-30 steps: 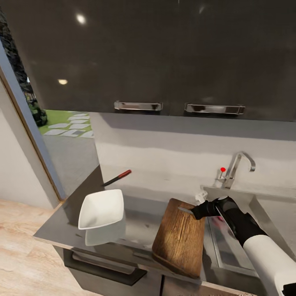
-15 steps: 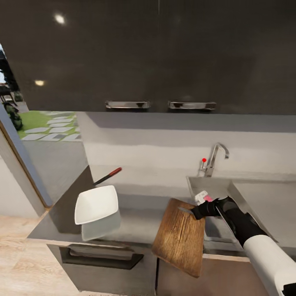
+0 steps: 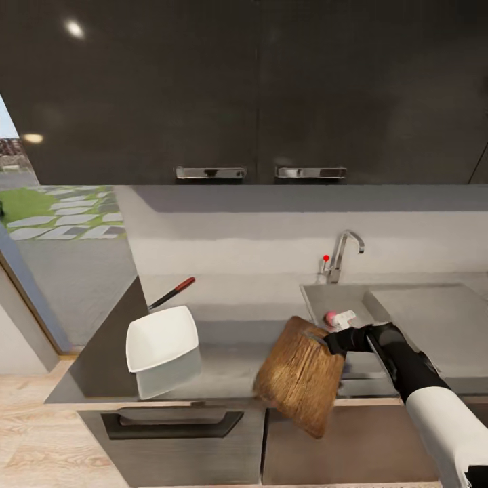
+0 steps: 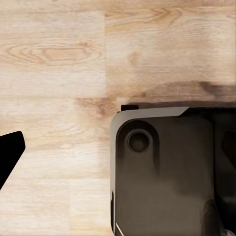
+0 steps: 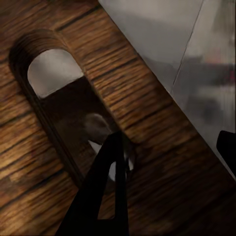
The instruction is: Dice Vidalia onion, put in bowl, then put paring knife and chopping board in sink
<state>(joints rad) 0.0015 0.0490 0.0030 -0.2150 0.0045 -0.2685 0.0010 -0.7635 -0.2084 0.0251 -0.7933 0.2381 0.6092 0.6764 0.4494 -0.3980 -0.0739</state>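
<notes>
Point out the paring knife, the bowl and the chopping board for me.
paring knife (image 3: 173, 292), head view, middle of the knife where handle meets blade.
bowl (image 3: 161, 337), head view, inner white floor.
chopping board (image 3: 298, 376), head view, centre of the wood face.

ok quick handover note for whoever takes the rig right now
Right gripper: shut on the chopping board by its handle slot, board tilted, overhanging the countertop front edge beside the sink.
Left gripper: over the wood floor; open or shut unclear.
Paring knife lies behind the bowl.
Vidalia onion sits in the sink, apparently whole.
Bowl looks empty.
Left: dice onion, fill bowl, knife and board into sink.
</notes>
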